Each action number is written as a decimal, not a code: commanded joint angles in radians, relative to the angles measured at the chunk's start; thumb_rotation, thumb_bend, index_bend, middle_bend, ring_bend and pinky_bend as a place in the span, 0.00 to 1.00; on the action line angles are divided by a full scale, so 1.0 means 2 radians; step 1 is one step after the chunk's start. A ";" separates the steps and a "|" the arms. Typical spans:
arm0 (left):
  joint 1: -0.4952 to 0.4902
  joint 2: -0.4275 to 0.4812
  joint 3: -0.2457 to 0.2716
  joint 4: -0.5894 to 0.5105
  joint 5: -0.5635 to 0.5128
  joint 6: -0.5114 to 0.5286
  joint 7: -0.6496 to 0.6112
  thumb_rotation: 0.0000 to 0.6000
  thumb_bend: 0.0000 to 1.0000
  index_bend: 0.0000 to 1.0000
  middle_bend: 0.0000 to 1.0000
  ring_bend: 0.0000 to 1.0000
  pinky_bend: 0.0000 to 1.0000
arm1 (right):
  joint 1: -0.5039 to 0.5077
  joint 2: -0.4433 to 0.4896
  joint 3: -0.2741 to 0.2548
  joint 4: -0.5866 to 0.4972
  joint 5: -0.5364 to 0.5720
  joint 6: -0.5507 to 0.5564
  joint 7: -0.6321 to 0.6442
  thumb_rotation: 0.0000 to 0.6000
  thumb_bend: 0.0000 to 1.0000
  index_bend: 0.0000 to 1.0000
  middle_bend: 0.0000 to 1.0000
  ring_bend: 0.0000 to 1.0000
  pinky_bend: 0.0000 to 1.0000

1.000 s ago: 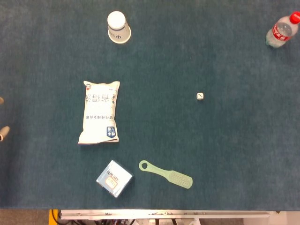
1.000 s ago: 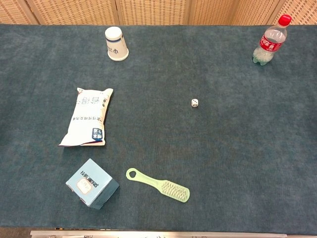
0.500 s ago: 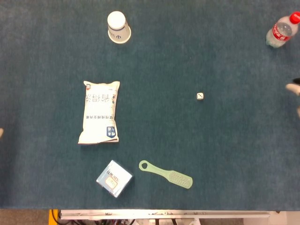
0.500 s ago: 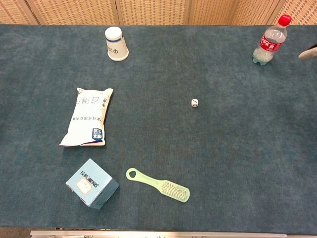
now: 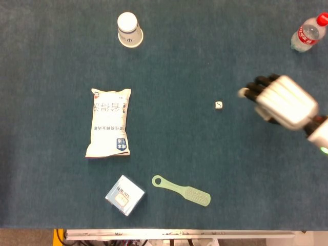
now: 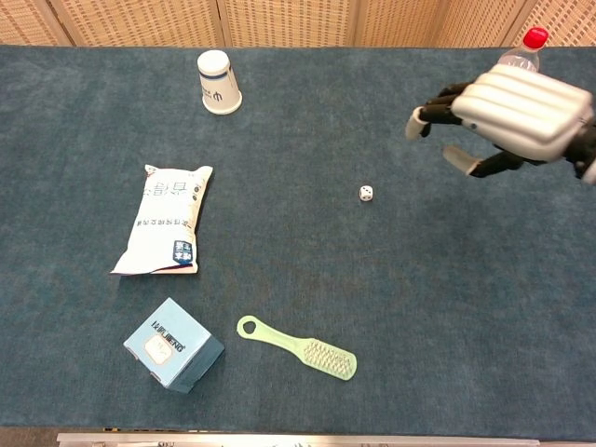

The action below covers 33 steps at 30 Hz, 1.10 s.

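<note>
Since half a second ago, when only fingertips showed at the right edge, the right hand (image 5: 283, 100) has come well into view over the dark teal table (image 5: 205, 46), hanging above the cloth with its pale back facing the cameras. Its dark fingers (image 6: 430, 110) are spread and lightly curved, holding nothing. Nearest to it is one small white die (image 5: 219, 105), lying flat on the table just beyond the fingertips, toward the robot's left, close but not touching; in the chest view the die (image 6: 367, 194) sits lower and to the left of the hand (image 6: 517, 116). Six loose things lie on the table, one of each. One clear bottle with a red cap (image 5: 308, 33) stands at the far right corner, behind the hand. One white paper cup (image 5: 128, 29) stands upside down at the far left. One white snack bag (image 5: 109, 122) lies flat at mid left. One small blue box (image 5: 124, 195) and one pale green brush (image 5: 181, 190) lie near the front edge, side by side but apart. The left hand is out of sight in both views.
</note>
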 commanded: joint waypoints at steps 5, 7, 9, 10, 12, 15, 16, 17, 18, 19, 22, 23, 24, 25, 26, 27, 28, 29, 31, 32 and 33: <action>0.003 -0.003 0.003 0.016 0.001 -0.001 -0.018 1.00 0.00 0.37 0.28 0.22 0.37 | 0.069 -0.066 0.035 0.030 0.081 -0.092 -0.082 1.00 1.00 0.40 0.59 0.59 0.71; 0.004 -0.002 0.004 0.017 0.003 -0.001 -0.021 1.00 0.00 0.37 0.28 0.22 0.37 | 0.079 -0.079 0.035 0.041 0.091 -0.102 -0.108 1.00 1.00 0.41 0.63 0.67 0.76; 0.005 -0.002 0.004 0.018 0.004 0.002 -0.026 1.00 0.00 0.37 0.28 0.22 0.37 | 0.087 -0.093 0.034 0.050 0.102 -0.109 -0.140 1.00 1.00 0.42 0.70 0.73 0.80; 0.005 -0.001 0.004 0.018 0.005 0.002 -0.028 1.00 0.00 0.37 0.28 0.22 0.37 | 0.091 -0.100 0.032 0.054 0.108 -0.113 -0.159 1.00 1.00 0.43 0.73 0.76 0.82; 0.005 0.000 0.004 0.018 0.006 0.002 -0.029 1.00 0.00 0.37 0.28 0.22 0.37 | 0.095 -0.109 0.029 0.058 0.119 -0.117 -0.188 1.00 1.00 0.45 0.78 0.81 0.86; 0.004 0.000 0.005 0.018 0.005 -0.002 -0.029 1.00 0.00 0.37 0.28 0.22 0.37 | 0.100 -0.120 0.023 0.060 0.143 -0.123 -0.234 1.00 1.00 0.46 0.85 0.87 0.91; 0.005 0.001 0.005 0.018 0.005 -0.003 -0.029 1.00 0.00 0.37 0.28 0.22 0.37 | 0.102 -0.122 0.020 0.059 0.155 -0.125 -0.252 1.00 1.00 0.46 0.86 0.88 0.92; 0.005 0.001 0.005 0.018 0.004 -0.003 -0.029 1.00 0.00 0.37 0.28 0.22 0.37 | 0.103 -0.124 0.018 0.058 0.164 -0.127 -0.265 1.00 1.00 0.46 0.87 0.89 0.92; 0.005 0.001 0.005 0.018 0.004 -0.003 -0.029 1.00 0.00 0.37 0.28 0.22 0.37 | 0.104 -0.125 0.015 0.058 0.172 -0.128 -0.276 1.00 1.00 0.46 0.88 0.90 0.93; 0.005 0.001 0.005 0.017 0.004 -0.002 -0.030 1.00 0.00 0.37 0.28 0.22 0.37 | 0.105 -0.127 0.013 0.059 0.181 -0.129 -0.288 1.00 1.00 0.46 0.89 0.90 0.93; 0.006 0.002 0.004 0.017 0.004 -0.001 -0.032 1.00 0.00 0.37 0.28 0.22 0.37 | 0.110 -0.131 0.004 0.063 0.209 -0.128 -0.331 1.00 1.00 0.46 0.90 0.91 0.94; 0.006 0.002 0.004 0.017 0.003 -0.002 -0.032 1.00 0.00 0.37 0.28 0.22 0.37 | 0.111 -0.135 0.001 0.064 0.219 -0.125 -0.347 1.00 1.00 0.46 0.90 0.92 0.94; 0.006 0.002 0.004 0.017 0.003 -0.003 -0.032 1.00 0.00 0.37 0.28 0.22 0.37 | 0.113 -0.137 -0.001 0.065 0.226 -0.122 -0.357 1.00 1.00 0.46 0.91 0.92 0.94; 0.006 0.002 0.004 0.017 0.002 -0.004 -0.032 1.00 0.00 0.37 0.28 0.22 0.37 | 0.114 -0.139 -0.003 0.065 0.233 -0.120 -0.364 1.00 1.00 0.46 0.91 0.92 0.94; 0.006 0.002 0.003 0.018 0.000 -0.005 -0.031 1.00 0.00 0.37 0.28 0.22 0.37 | 0.115 -0.142 -0.004 0.064 0.242 -0.117 -0.371 1.00 1.00 0.46 0.91 0.92 0.94; 0.006 0.001 0.003 0.018 0.000 -0.006 -0.030 1.00 0.00 0.37 0.28 0.22 0.37 | 0.116 -0.144 -0.005 0.064 0.247 -0.115 -0.374 1.00 1.00 0.46 0.91 0.92 0.94; 0.006 0.001 0.003 0.017 -0.001 -0.007 -0.029 1.00 0.00 0.37 0.28 0.22 0.37 | 0.118 -0.146 -0.006 0.064 0.251 -0.114 -0.375 1.00 1.00 0.46 0.91 0.92 0.94; 0.006 0.001 0.003 0.017 -0.001 -0.007 -0.028 1.00 0.00 0.37 0.28 0.22 0.37 | 0.120 -0.148 -0.007 0.063 0.255 -0.113 -0.375 1.00 1.00 0.46 0.91 0.92 0.94; 0.006 0.002 0.003 0.017 -0.001 -0.007 -0.029 1.00 0.00 0.37 0.28 0.22 0.37 | 0.123 -0.150 -0.009 0.063 0.259 -0.112 -0.370 1.00 1.00 0.46 0.91 0.92 0.94; 0.006 0.002 0.003 0.017 -0.001 -0.007 -0.029 1.00 0.00 0.37 0.27 0.22 0.37 | 0.124 -0.151 -0.010 0.063 0.258 -0.112 -0.367 1.00 1.00 0.46 0.91 0.92 0.94; 0.006 0.002 0.003 0.017 -0.001 -0.007 -0.030 1.00 0.00 0.37 0.27 0.22 0.37 | 0.126 -0.152 -0.011 0.064 0.258 -0.112 -0.363 1.00 1.00 0.46 0.91 0.92 0.94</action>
